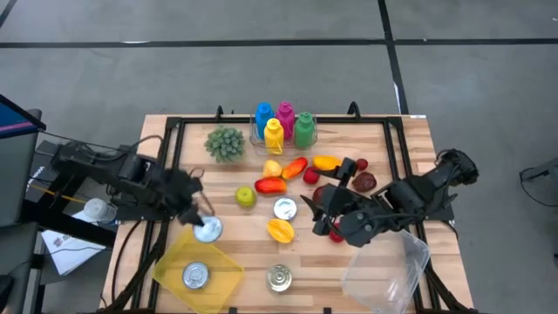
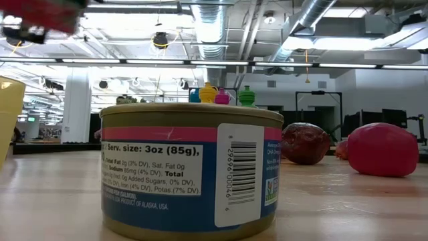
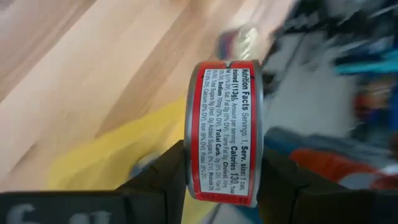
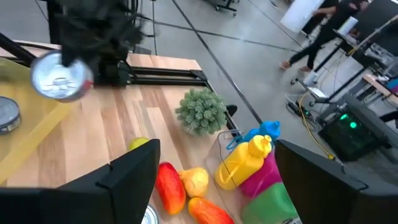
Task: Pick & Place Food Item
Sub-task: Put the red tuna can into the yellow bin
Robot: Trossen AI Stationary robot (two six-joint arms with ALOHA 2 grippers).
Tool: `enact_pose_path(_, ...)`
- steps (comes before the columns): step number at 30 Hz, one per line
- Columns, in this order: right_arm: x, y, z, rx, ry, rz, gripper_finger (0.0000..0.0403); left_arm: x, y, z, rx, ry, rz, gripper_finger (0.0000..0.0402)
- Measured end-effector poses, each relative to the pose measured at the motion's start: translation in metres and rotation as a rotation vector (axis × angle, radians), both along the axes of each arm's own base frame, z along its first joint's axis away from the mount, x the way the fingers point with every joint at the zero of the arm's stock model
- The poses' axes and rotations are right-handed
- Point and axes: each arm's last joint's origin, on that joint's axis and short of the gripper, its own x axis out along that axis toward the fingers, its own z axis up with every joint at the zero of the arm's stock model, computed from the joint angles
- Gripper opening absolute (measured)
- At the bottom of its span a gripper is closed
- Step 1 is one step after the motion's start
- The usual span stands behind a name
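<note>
Above the yellow bin [image 1: 174,262], at seven o'clock, a red-labelled can [image 3: 225,130] is clamped by the left gripper [image 1: 202,223]; a slipping hold could drop it outside. Right gripper [image 1: 324,212] spread, empty.

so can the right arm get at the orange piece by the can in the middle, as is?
Probably yes. The right claw is open and empty, hovering high above and to the right of the orange piece, with nothing between them. The left claw is off at the yellow container, shut on a can.

Red-labelled can [image 3: 225,132] lid up, above yellow container [image 1: 228,277].
</note>
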Motion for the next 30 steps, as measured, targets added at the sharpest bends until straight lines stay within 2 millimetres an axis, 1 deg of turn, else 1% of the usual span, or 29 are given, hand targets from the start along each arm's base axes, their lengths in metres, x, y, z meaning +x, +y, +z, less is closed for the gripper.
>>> enact_pose_path(2,0.002,-0.002,-0.001,0.009,-0.003,-0.013,0.0312,-0.003,-0.012,-0.002,0.019,0.028,-0.028,0.0135)
enact_pose_path(7,0.003,-0.006,-0.002,0.017,-0.003,-0.030,0.0312,-0.008,-0.045,-0.008,0.024,0.080,-0.165,0.0135)
enact_pose_path(10,0.004,-0.008,-0.002,0.013,0.003,-0.035,0.0312,-0.010,-0.062,-0.016,0.061,0.134,-0.212,0.0135)
enact_pose_path(18,0.004,-0.009,-0.003,0.011,0.010,-0.036,0.0312,-0.002,-0.104,-0.034,0.124,0.129,-0.369,0.0135)
enact_pose_path(23,0.004,-0.009,-0.003,0.008,0.015,-0.035,0.0312,0.008,-0.121,-0.045,0.156,0.098,-0.426,0.0136)
enact_pose_path(30,0.004,-0.008,-0.003,0.023,0.022,-0.019,0.0312,0.032,-0.131,-0.061,0.226,0.027,-0.458,0.0136)
